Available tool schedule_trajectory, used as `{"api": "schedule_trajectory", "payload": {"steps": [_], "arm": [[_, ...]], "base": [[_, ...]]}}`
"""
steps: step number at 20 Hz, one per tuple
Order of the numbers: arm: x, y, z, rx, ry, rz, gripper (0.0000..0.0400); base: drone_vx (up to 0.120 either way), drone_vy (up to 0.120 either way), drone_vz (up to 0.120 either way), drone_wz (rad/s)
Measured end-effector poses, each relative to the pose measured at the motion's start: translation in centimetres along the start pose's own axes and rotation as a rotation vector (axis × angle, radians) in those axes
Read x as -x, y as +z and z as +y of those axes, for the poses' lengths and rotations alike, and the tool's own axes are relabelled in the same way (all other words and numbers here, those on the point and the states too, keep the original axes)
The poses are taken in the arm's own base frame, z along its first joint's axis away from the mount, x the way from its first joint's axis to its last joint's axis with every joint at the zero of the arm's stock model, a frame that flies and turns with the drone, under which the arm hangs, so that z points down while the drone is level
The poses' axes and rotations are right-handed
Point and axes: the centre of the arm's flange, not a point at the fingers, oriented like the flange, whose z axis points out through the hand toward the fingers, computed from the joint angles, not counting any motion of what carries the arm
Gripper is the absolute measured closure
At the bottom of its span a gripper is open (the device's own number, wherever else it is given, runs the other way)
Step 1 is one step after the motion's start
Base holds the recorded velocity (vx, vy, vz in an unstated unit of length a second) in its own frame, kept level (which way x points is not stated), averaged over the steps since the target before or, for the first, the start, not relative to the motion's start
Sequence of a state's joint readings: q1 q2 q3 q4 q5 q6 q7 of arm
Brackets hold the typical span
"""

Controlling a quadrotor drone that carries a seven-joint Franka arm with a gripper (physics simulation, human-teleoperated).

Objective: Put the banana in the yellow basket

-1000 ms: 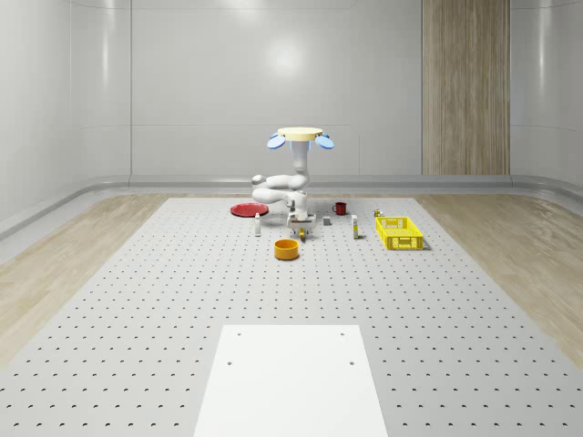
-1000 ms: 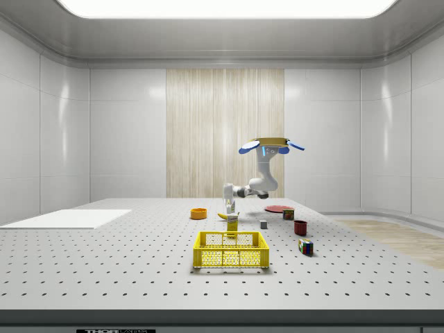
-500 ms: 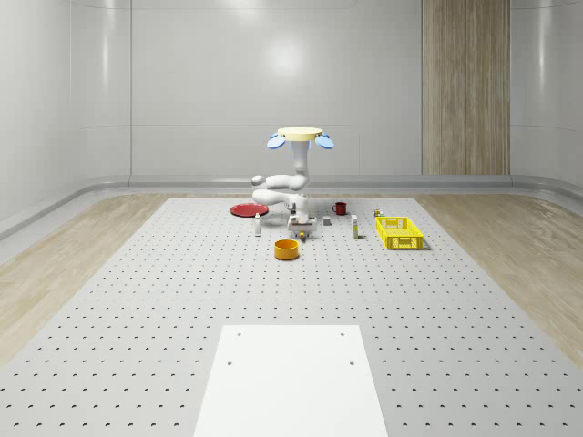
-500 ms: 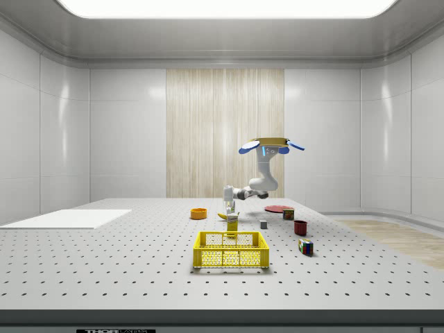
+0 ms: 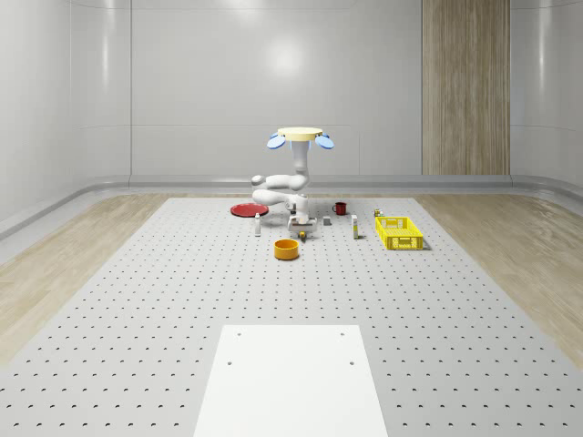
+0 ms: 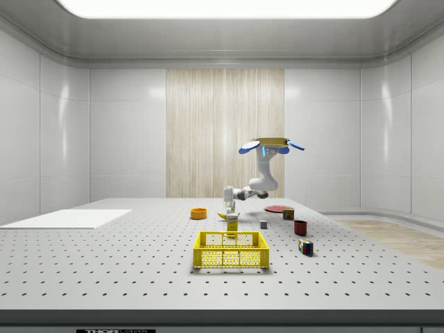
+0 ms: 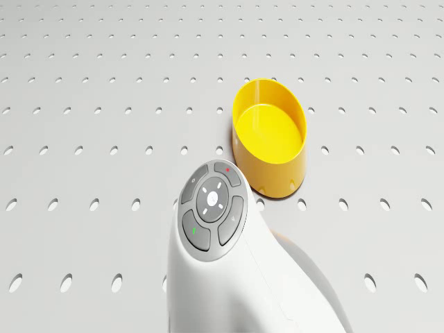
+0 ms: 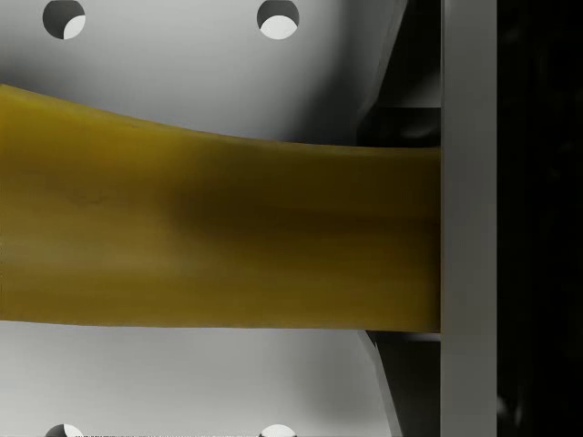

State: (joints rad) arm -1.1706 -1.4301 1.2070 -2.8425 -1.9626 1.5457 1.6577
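The banana [image 8: 209, 241] lies on the perforated floor, a small yellow shape [image 5: 301, 234] beside the orange bowl. My gripper [image 8: 401, 238] is down on it, with dark jaws against both of its sides, shut on the banana. The drone [image 5: 300, 137] hovers above the floor behind the bowl, its white arm folded down so that the gripper [image 6: 228, 207] sits low over the banana [image 6: 223, 216]. The yellow basket [image 5: 399, 233] stands apart, toward the whole-scene view's right, and it is nearest the camera in the side view [image 6: 231, 250].
An orange bowl [image 7: 270, 139] sits just beyond my wrist [image 7: 211, 202]. A red plate [image 5: 247, 209], a dark red mug [image 5: 340, 208], a grey cube [image 6: 263, 224], small bottles and a colourful cube [image 6: 305, 246] stand around. A white panel [image 5: 291, 378] lies in the foreground.
My arm has dipped slightly, bringing the gripper down to the banana. The drone hovers in the same place and the objects have not moved.
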Motion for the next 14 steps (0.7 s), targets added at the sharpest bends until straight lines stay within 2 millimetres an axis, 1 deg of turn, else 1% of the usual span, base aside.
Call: {"api": "schedule_trajectory", "payload": {"steps": [1, 5, 11, 14], "arm": [[0.5, -0.2, -0.2, 0.003, 0.046, -0.006, 0.021], [0.4, -1.2, -0.2, 0.006, 0.035, -0.003, 0.0208], [0.2, -3.7, -0.1, 0.008, 0.026, 0.0, 0.0205], [0.2, -5.0, -0.1, 0.008, 0.023, 0.0, 0.0205]], "base": [[0.0, 0.0, 0.0, 0.0], [0.0, 0.0, 0.0, 0.0], [0.0, 0.0, 0.0, 0.0], [0.0, 0.0, 0.107, 0.0]]}}
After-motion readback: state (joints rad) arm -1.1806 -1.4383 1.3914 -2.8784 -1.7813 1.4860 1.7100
